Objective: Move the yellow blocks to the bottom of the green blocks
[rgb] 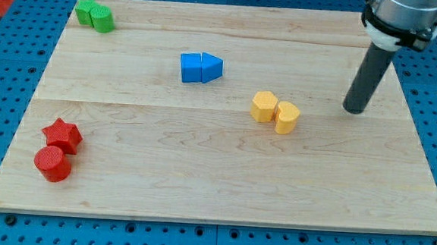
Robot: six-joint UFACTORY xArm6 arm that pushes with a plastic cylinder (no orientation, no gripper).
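**Yellow pair waiting mid-board**

Nearest the bottom-left corner sit two red blocks (57,150). I have no pincer, only my tip (352,110), holding nothing, right of two touching yellow blocks (275,111). Light, rigid, likely slippery; I'd push their right faces. Two green blocks (94,14) occupy the top-left corner; two blue blocks (200,67) are also present.

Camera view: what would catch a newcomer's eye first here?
The dark rod at the view's upper right, my tip resting on the board right of the yellow blocks, apart from them. Then the scattered pairs: green blocks top left, blue blocks centre, red blocks bottom left.
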